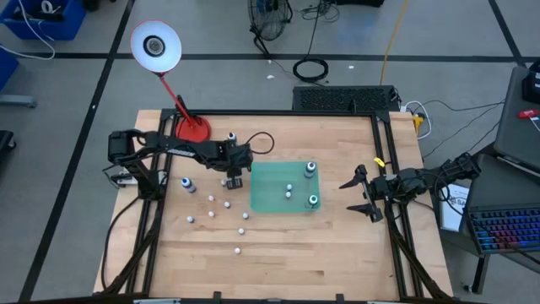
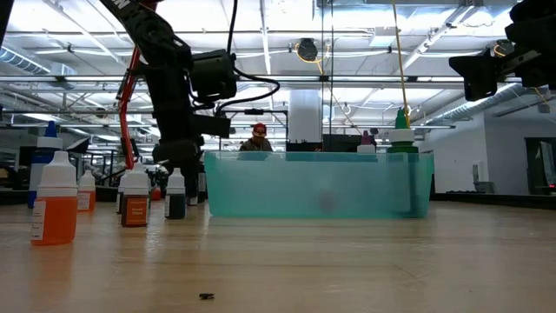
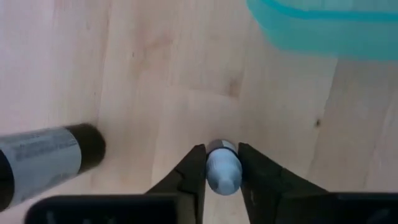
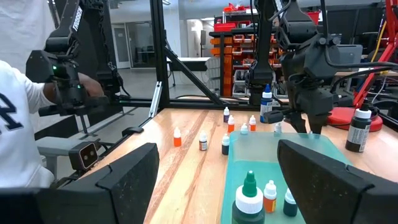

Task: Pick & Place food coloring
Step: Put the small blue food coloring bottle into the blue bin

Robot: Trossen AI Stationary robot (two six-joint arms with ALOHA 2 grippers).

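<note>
I'm pinching a tiny bottle [image 3: 222, 172] by its cap in the left gripper [image 3: 222, 171]; light, slick, tippy. Right gripper [image 1: 364, 192] is hanging spread.

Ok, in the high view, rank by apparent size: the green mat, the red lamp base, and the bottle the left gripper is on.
1. Green mat, largest.
2. Red lamp base.
3. Bottle between the left gripper fingers, smallest; the gripper mostly hides it from above.
</note>
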